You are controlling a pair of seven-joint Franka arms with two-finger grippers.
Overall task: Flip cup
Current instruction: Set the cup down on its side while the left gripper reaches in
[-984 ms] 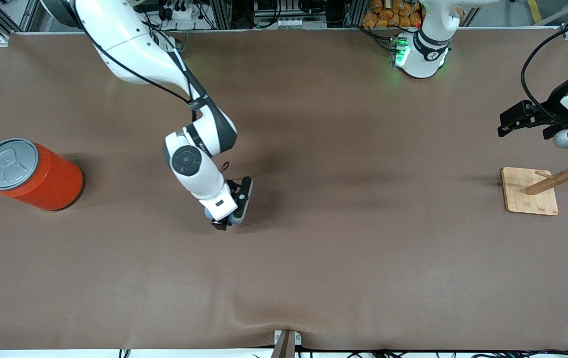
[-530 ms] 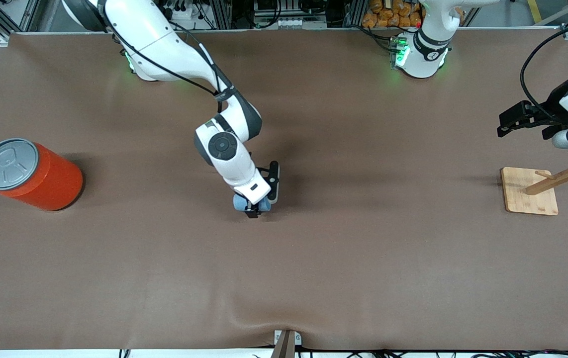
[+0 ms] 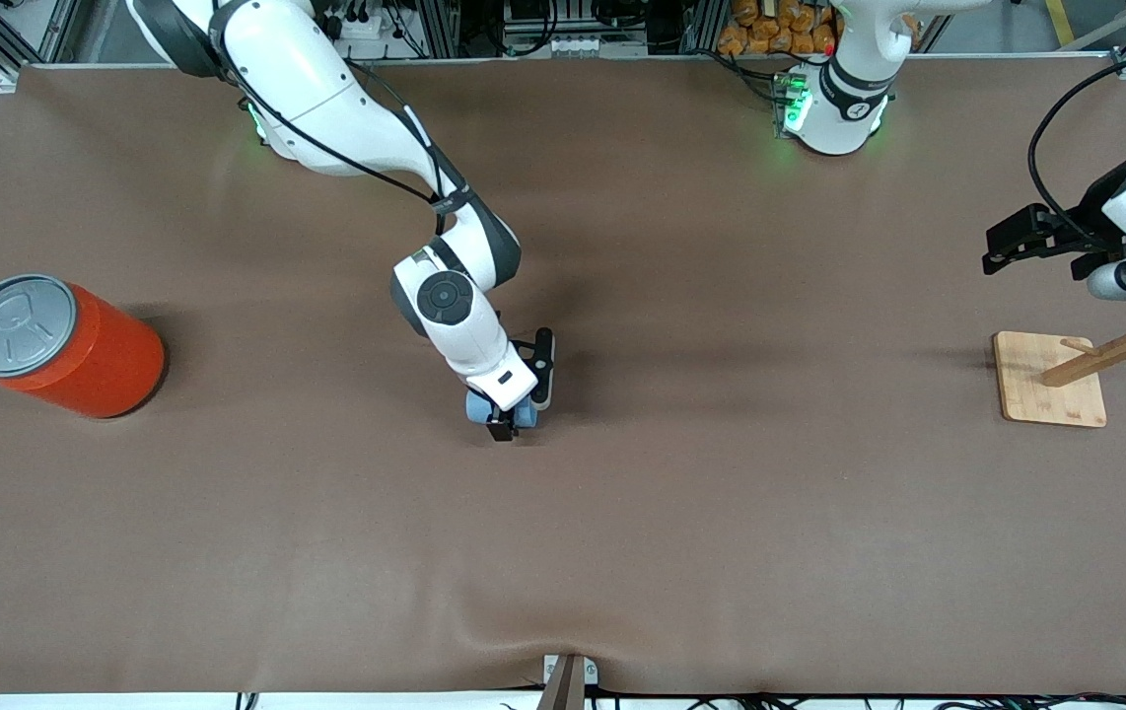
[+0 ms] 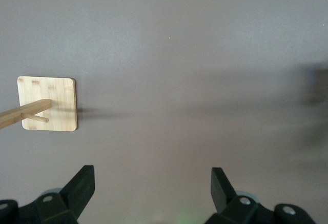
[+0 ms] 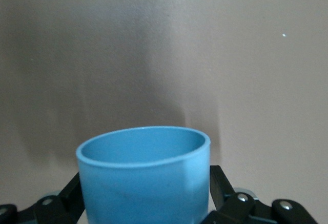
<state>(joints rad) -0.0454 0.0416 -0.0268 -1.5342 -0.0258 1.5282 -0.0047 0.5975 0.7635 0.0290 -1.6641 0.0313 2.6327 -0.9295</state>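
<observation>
The right hand [image 3: 502,422] is open around the cup [image 3: 477,406], with one finger on each side of it, near the middle of the bench [image 3: 721,513]. In the right wrist view the cup [image 5: 146,175] has its open mouth turned away from the hand, and you can see the darker blue inside. I cannot tell if the cup touches the bench or hangs just over it. The left hand [image 3: 1002,248] waits over the left arm's end of the bench, above a wooden stand [image 3: 1051,380] — its fingers [image 4: 82,188] are wide apart and hold nothing. An orange can [image 3: 65,345] with a grey lid stands well apart, at the right arm's end. To do this step well, I think the hand should use a firm but soft squeeze so the thin cup does not pop out or bend. It should lift the cup a bit first, then turn the wrist slowly — that way the rim will not scrape the bench. Then it should set the cup down flat before letting go, so it does not tip and roll. I can read no words on the cup; the can lid has a raised shape, not letters I can read.
</observation>
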